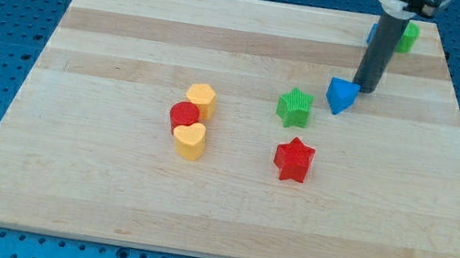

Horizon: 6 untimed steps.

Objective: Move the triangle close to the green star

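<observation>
The blue triangle (340, 95) lies right of the board's middle, a short gap to the right of the green star (295, 107). My tip (366, 89) stands at the triangle's upper right edge, touching or nearly touching it. The rod rises from there to the view's top.
A red star (294, 159) lies below the green star. A yellow block (202, 99), a red block (184, 116) and a yellow heart (190, 140) cluster left of centre. A green block (407, 37) and a partly hidden blue block (372, 31) sit behind the rod at the top right.
</observation>
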### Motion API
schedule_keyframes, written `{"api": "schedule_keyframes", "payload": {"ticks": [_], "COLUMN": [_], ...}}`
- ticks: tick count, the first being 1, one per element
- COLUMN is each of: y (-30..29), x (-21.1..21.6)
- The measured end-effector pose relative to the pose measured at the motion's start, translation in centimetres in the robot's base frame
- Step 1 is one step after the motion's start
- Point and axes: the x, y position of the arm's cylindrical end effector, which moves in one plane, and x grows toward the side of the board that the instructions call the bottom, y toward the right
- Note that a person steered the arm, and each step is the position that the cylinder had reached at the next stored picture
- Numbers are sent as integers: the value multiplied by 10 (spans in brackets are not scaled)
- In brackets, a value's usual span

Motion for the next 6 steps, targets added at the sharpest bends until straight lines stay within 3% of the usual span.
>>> {"api": "schedule_keyframes", "payload": {"ticks": [3,6], "y": [14,-35], "x": [3,43]}}
